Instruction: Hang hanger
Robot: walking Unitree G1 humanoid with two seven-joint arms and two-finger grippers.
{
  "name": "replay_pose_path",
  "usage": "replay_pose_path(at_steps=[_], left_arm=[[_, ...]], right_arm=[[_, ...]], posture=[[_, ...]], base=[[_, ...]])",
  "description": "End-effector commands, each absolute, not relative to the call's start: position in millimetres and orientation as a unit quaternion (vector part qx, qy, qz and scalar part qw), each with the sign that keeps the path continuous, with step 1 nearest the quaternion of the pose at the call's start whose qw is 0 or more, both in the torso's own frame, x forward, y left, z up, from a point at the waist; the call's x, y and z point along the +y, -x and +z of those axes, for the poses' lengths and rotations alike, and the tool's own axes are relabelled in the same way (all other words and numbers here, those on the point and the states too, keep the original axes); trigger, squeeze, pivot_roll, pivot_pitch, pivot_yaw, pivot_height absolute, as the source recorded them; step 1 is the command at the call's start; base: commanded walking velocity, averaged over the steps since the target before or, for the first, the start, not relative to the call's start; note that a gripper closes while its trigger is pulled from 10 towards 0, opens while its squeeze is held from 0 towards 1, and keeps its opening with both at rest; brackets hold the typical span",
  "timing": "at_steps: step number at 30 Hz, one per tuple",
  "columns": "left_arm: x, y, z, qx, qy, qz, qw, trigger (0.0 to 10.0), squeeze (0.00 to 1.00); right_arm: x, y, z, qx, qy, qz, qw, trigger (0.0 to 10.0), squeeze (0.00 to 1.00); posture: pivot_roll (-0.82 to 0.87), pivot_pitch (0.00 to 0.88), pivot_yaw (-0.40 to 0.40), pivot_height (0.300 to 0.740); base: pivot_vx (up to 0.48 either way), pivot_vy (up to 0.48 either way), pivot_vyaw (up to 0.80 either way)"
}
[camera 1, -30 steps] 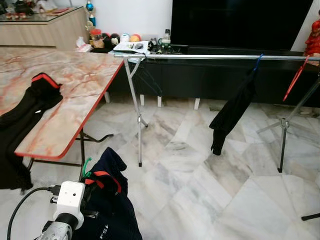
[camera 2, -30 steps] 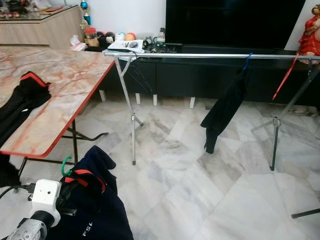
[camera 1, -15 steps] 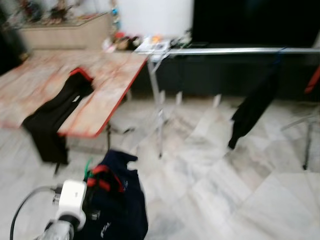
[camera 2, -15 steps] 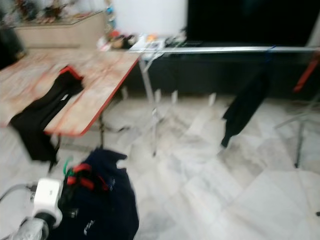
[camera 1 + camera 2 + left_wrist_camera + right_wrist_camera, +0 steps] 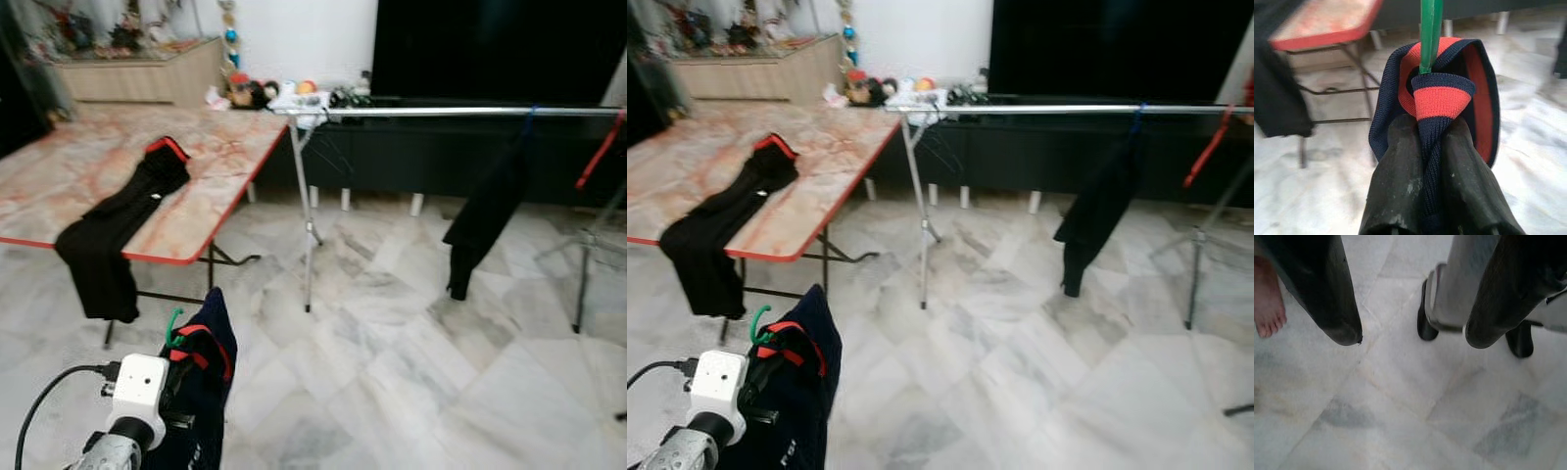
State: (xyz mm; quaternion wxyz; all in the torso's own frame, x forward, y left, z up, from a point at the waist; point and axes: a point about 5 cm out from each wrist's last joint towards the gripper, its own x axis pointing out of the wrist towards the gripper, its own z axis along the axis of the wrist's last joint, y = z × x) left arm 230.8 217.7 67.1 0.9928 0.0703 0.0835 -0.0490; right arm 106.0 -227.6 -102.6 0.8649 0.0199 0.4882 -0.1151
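1. The left gripper (image 5: pixel 1432 147) has its fingers (image 5: pixel 1400 186) closed on the collar of the navy garment (image 5: pixel 201 392), whose green hanger (image 5: pixel 1430 29) hook rises just above.
2. The rail (image 5: pixel 460 112) lies well apart at one o'clock, its long axis crosswise; the left arm is nearer.
3. The right gripper (image 5: pixel 1408 335) hangs idle over the floor (image 5: pixel 1400 421), fingers spread.

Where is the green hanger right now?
The green hanger is low on the robot's left in the eye views, carrying the navy garment clamped in the left gripper, beside the marble table.
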Motion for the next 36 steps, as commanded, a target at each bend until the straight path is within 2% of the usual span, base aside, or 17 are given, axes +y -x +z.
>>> replay_pose_path(at_steps=[1, 5, 11, 13, 15, 17, 21, 25, 27, 33, 36], left_arm=[[210.8, -236.5, 78.3, 0.064, -0.069, -0.072, 0.993, 10.0, 0.00], [203.7, -239.1, 79.9, 0.067, -0.068, -0.101, 0.990, 10.0, 0.00], [187.8, -252.7, 85.7, 0.068, -0.074, -0.172, 0.980, 10.0, 0.00], [183.4, -258.2, 87.9, 0.066, -0.075, -0.186, 0.977, 10.0, 0.00], [178.6, -264.0, 91.3, 0.062, -0.073, -0.201, 0.975, 10.0, 0.00], [170.1, -272.9, 97.1, 0.055, -0.074, -0.226, 0.970, 10.0, 0.00], [156.5, -286.5, 103.1, 0.052, -0.076, -0.266, 0.960, 10.0, 0.00], [144.9, -297.1, 108.8, 0.042, -0.080, -0.288, 0.953, 10.0, 0.00], [132.1, -305.1, 116.1, 0.029, -0.077, -0.309, 0.948, 10.0, 0.00], [108.2, -316.9, 128.1, 0.011, -0.067, -0.344, 0.936, 10.0, 0.00], [88.0, -314.1, 132.5, 0.007, -0.074, -0.399, 0.914, 10.0, 0.00]], right_arm=[[-228.1, -117.0, -98.8, 0.470, -0.014, -0.110, 0.876, 10.0, 0.00], [-226.7, -137.2, -91.6, 0.438, -0.003, -0.108, 0.892, 10.0, 0.00], [-218.1, -208.2, -55.1, 0.303, -0.003, -0.084, 0.949, 10.0, 0.00], [-215.9, -221.5, -46.0, 0.276, -0.003, -0.074, 0.958, 10.0, 0.00], [-211.1, -235.3, -35.5, 0.242, -0.009, -0.052, 0.969, 10.0, 0.00], [-196.2, -253.2, -20.5, 0.196, -0.032, 0.009, 0.980, 10.0, 0.00], [-172.8, -260.5, -13.0, 0.173, -0.039, 0.114, 0.978, 10.0, 0.00], [-164.1, -259.4, -10.4, 0.159, -0.047, 0.160, 0.973, 10.0, 0.00], [-152.8, -255.5, -6.6, 0.137, -0.112, 0.220, 0.959, 10.0, 0.00], [-147.0, -249.0, -1.7, 0.117, -0.165, 0.287, 0.937, 10.0, 0.00], [-145.1, -247.3, 2.3, 0.108, -0.184, 0.320, 0.923, 10.0, 0.00]], posture=[[0.12, 0.000, 0.058, 0.740], [0.12, 0.000, 0.058, 0.740], [0.12, 0.000, 0.060, 0.740], [0.12, 0.000, 0.060, 0.740], [0.12, 0.000, 0.060, 0.740], [0.12, 0.000, 0.060, 0.740], [0.11, 0.000, 0.058, 0.740], [0.11, 0.000, 0.055, 0.740], [0.10, 0.000, 0.054, 0.740], [0.10, 0.000, 0.048, 0.740], [0.09, 0.000, 0.046, 0.740]], base=[[0.000, 0.000, 0.00], [0.000, 0.000, 0.00], [0.000, 0.000, 0.00], [0.000, 0.000, 0.00], [0.000, 0.000, 0.00], [0.000, 0.000, 0.00], [0.000, 0.000, 0.00], [0.000, 0.000, 0.00], [0.000, 0.000, 0.00], [0.000, 0.000, 0.00], [0.000, 0.000, 0.00]])
